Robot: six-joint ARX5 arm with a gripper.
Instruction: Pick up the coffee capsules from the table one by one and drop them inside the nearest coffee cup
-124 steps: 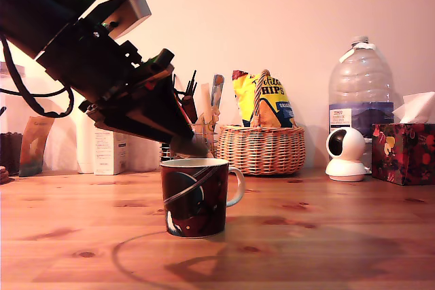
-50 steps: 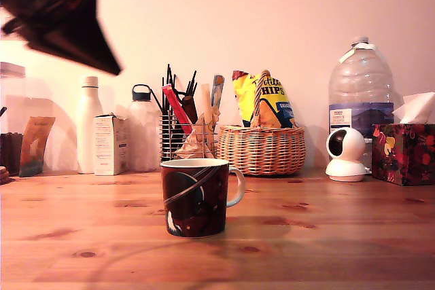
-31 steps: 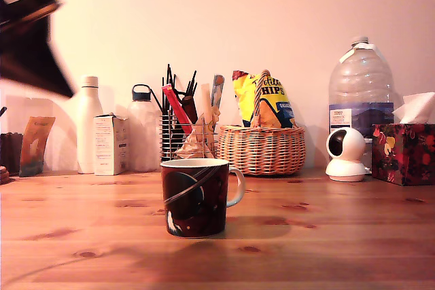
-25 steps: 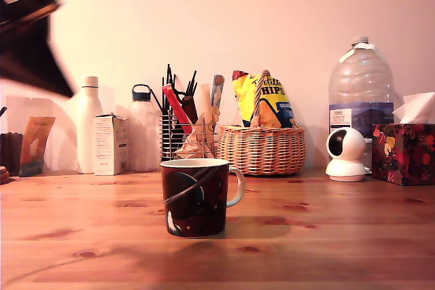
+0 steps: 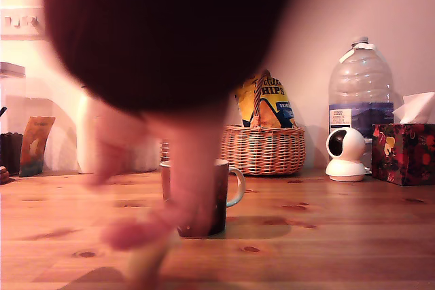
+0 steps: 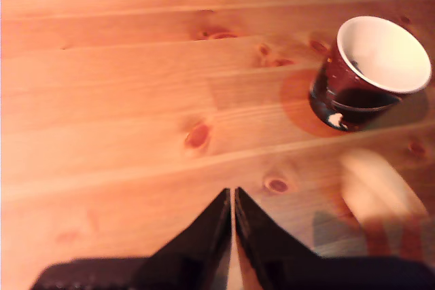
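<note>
The coffee cup (image 5: 223,188), a dark patterned mug with a white rim and handle, stands on the wooden table (image 5: 326,249). A person's blurred hand (image 5: 156,215) and dark sleeve (image 5: 170,32) hang close to the exterior camera and hide part of its view. In the wrist view the cup (image 6: 370,73) shows its white inside, with a blurred pale hand (image 6: 380,191) near it. My gripper (image 6: 232,198) is shut with nothing in it, high above bare planks (image 6: 122,100) and well away from the cup. No coffee capsules can be made out; a pale blur (image 5: 146,263) sits below the hand.
A wicker basket (image 5: 265,149) holding a crisp bag (image 5: 268,103) stands behind the cup. To the exterior view's right are a large water bottle (image 5: 360,93), a small white camera (image 5: 345,154) and a tissue box (image 5: 406,151). A brown pouch (image 5: 34,144) is at far left.
My arm has risen away from the cup and left the exterior view at the upper left. A person's hand and sleeve have since come in front of that camera.
</note>
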